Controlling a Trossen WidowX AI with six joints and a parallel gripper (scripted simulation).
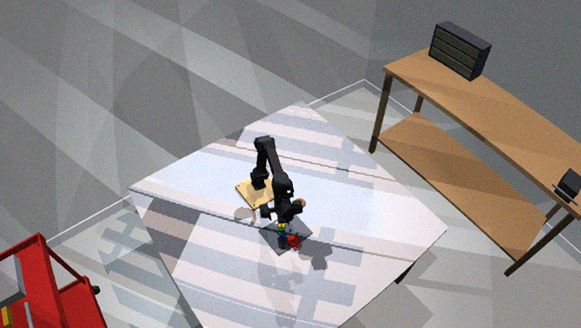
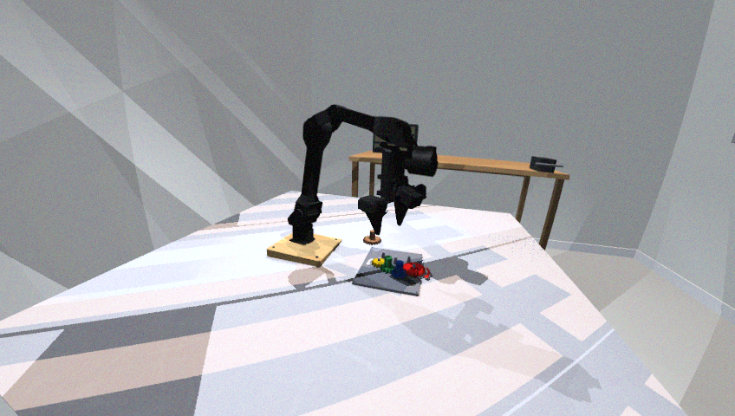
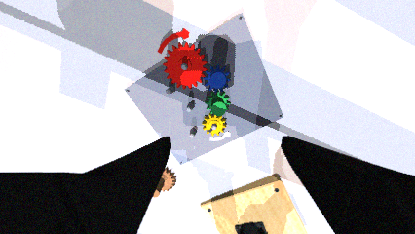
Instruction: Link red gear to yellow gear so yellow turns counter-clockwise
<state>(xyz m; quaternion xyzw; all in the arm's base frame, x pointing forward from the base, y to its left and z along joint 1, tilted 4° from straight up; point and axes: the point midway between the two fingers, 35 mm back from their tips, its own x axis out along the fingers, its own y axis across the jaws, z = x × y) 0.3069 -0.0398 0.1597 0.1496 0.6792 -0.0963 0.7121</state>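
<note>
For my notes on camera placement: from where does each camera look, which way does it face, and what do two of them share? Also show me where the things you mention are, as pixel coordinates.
Top: high above the table [image 1: 391, 224], facing steeply down; arm and open jaws [image 2: 389, 229] show.
Exterior: beside the table, above its top, facing across toward the wooden bench [image 1: 490, 106] [image 2: 484, 164]; whole arm shows.
Wrist: on the arm, facing down past both jaws toward the grey board [image 1: 270, 234] [image 2: 376, 284] [image 3: 253, 73].
Top and exterior share the bench.

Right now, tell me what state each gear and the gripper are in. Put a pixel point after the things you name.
Gripper [image 2: 388, 229] [image 3: 225, 141]: open, above the table
Red gear [image 1: 291, 240] [image 2: 413, 269] [image 3: 175, 71]: on a peg
Blue gear [image 1: 281, 240] [image 2: 398, 269] [image 3: 217, 78]: on the board, between red and green
Green gear [image 1: 281, 231] [image 2: 387, 263] [image 3: 217, 103]: on the board
Yellow gear [image 1: 283, 225] [image 2: 378, 262] [image 3: 207, 125]: on a peg
Orange-brown gear [image 2: 372, 240] [image 3: 169, 179]: loose, off the board
</note>
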